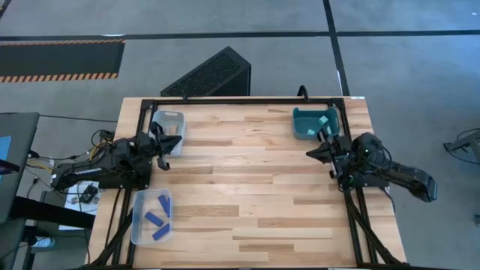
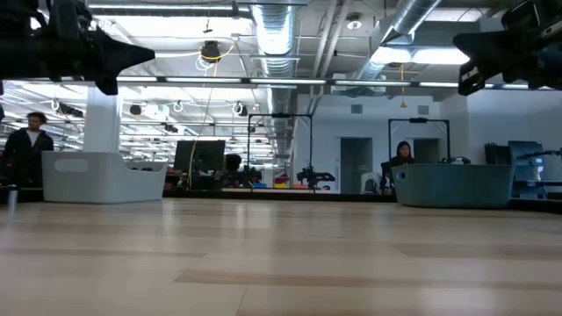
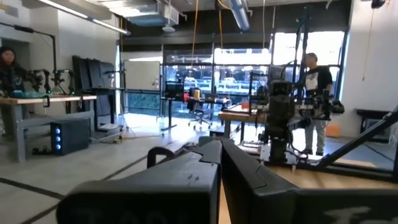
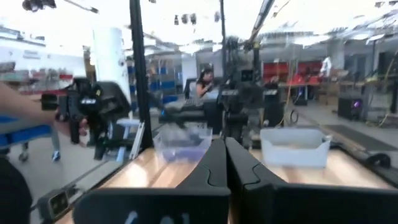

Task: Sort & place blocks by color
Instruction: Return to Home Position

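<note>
Clear bin (image 1: 139,229), front-left corner of table (image 1: 255,195): three blue blocks (image 1: 154,219) are lying inside. Left gripper (image 1: 177,142) is hanging raised at the left edge, between the clear bin and the grey bin (image 1: 169,116). Its fingers (image 3: 186,168) are pressing together, gripping nothing. Right gripper (image 1: 310,153) is hovering near the right edge, just in front of the teal bin (image 1: 298,124), likewise clenched and empty. Cyan cubes (image 1: 323,121) are sitting in the teal bin, far right. Grey bin contents: cannot tell.
</note>
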You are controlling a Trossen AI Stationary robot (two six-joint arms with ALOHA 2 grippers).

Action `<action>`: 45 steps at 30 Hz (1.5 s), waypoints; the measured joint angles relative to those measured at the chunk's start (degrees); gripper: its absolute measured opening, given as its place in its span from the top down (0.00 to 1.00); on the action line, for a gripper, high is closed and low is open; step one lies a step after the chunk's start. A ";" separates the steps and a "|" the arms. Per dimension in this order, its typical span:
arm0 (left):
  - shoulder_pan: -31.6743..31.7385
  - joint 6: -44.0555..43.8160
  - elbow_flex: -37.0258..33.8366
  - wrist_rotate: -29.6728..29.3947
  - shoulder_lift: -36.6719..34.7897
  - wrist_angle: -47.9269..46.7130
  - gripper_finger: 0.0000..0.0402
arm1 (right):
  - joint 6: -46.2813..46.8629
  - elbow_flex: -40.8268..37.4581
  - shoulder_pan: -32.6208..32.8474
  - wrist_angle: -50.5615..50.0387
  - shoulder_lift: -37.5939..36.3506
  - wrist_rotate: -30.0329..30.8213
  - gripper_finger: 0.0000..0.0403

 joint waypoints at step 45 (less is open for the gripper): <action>-1.51 -2.24 -0.04 5.95 2.41 -11.76 1.00 | -8.51 -0.15 11.46 -12.02 11.47 13.05 0.94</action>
